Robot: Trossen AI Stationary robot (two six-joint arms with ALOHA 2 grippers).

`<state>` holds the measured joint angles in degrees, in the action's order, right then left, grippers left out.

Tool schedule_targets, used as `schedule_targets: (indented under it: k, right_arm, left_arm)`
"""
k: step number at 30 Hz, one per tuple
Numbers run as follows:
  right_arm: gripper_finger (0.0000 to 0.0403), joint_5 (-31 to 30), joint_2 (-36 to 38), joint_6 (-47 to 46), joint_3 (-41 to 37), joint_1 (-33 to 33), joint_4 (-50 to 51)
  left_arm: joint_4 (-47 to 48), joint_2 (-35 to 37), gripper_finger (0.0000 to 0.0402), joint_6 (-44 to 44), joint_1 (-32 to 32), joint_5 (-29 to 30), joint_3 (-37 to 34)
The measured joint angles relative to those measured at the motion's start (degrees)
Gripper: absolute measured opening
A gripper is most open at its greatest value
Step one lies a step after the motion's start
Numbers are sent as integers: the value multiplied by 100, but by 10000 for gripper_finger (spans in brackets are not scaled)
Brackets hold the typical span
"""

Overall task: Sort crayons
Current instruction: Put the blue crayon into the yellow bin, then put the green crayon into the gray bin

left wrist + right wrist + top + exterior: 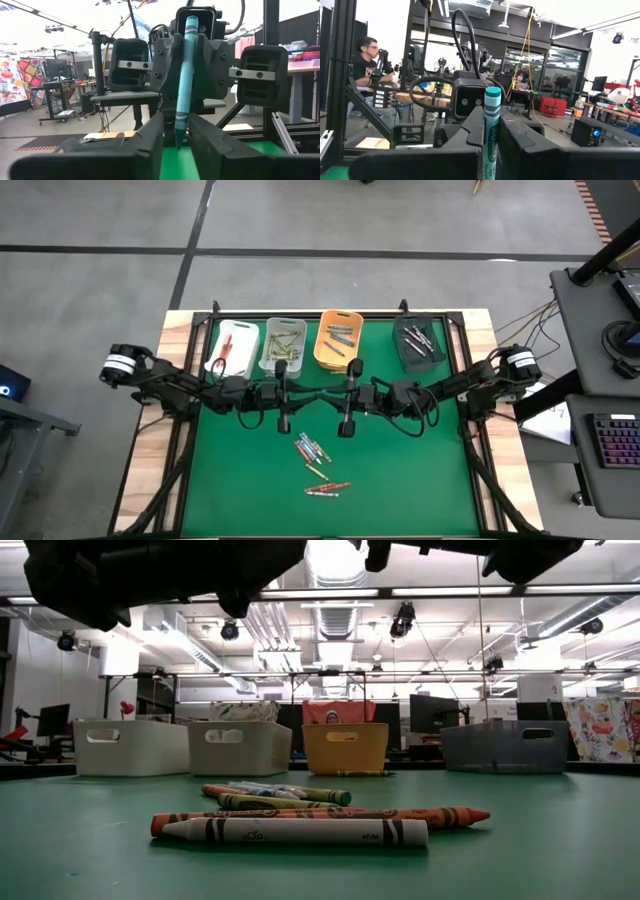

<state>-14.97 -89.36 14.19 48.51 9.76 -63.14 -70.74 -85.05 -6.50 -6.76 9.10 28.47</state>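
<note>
Green mat lies open around the loose crayons; four bins wall its far edge

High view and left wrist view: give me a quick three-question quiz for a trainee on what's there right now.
1. True or false: the orange bin is empty.
2. What colour is the crayon between the fingers of the left claw? A red, B teal, C white.
3. How many bins stand in the row along the far edge of the green mat?

Key: 1 false, crayons lie in it. 2 B. 3 four.
</note>
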Motion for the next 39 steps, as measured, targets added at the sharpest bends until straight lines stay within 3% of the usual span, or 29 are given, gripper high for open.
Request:
schedule_targets:
  k: [6, 12, 17, 20, 25, 31, 39]
  right_arm:
    - [19, -391, 167, -23, 72, -284, 691]
    - [18, -1066, 281, -174, 691, -970, 3289]
    - [18, -1106, 74, -1175, 1232, -1883, 5606]
    - [19, -944, -151, -1613, 1387, -2385, 6319]
    - [45, -274, -572, -1837, 1416, -2922, 6191]
    - [93, -261, -910, -1955, 1545, -3088, 6170]
    - [125, -257, -651, -1861, 1744, -2912, 6422]
  left_arm:
    - [170, 204, 140, -10, 0, 103, -6]
    - [1260, 818, 177, -30, 0, 763, -35]
    - [2523, 1435, 180, 305, -7, 1376, -52]
    - [3174, 1730, 180, 649, -4, 1592, -52]
    - [3601, 1962, 180, 992, -13, 1591, -76]
    - [3621, 1865, 180, 1067, -26, 1590, -89]
    - [3675, 1683, 180, 1264, -35, 1589, -87]
